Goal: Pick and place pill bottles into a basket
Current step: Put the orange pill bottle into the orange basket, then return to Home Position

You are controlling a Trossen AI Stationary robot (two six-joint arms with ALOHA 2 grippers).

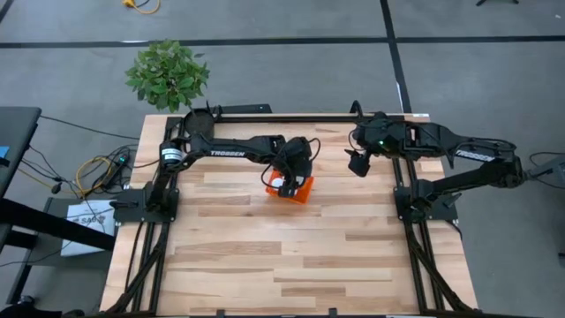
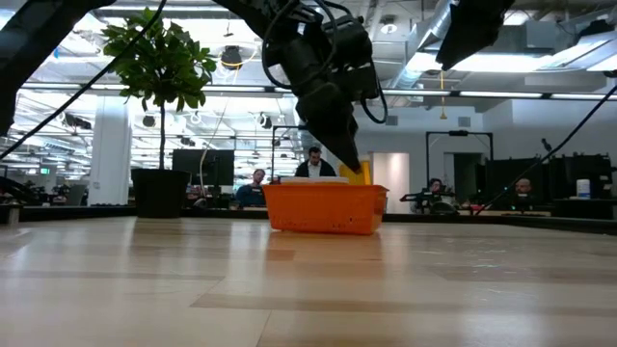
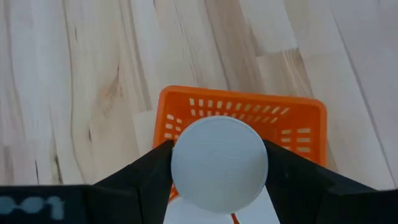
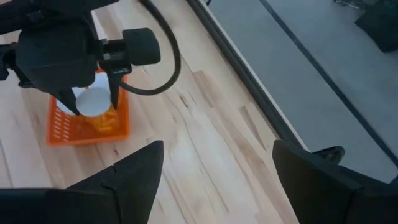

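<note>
The left end effector (image 1: 285,183) hangs directly over the small rectangular bright-orange plastic basket with perforated sides (image 1: 300,190), which sits on the light wooden plank worktop (image 1: 291,256) a little toward its far edge, near the middle of its width. It is clenched on a small yellow-orange pill bottle with a round white cap (image 3: 219,163): in the left wrist view the two dark fingers (image 3: 140,180) press against either side of the cap, and the orange basket (image 3: 298,121) lies straight below it. The right wrist view shows the same grasp from across the worktop, the white cap (image 4: 94,101) held between the dark fingertips just above the basket (image 4: 65,127) (whether the bottle's base already touches the basket floor cannot be told). In the low view the left arm slants down into the basket (image 2: 323,207) from above.

The right end effector (image 1: 358,164) waits raised over the far right part of the worktop, well apart from the basket, its fingers (image 4: 134,171) spread wide and holding nothing.

A leafy green potted plant (image 1: 168,75) stands beyond the far left corner.
</note>
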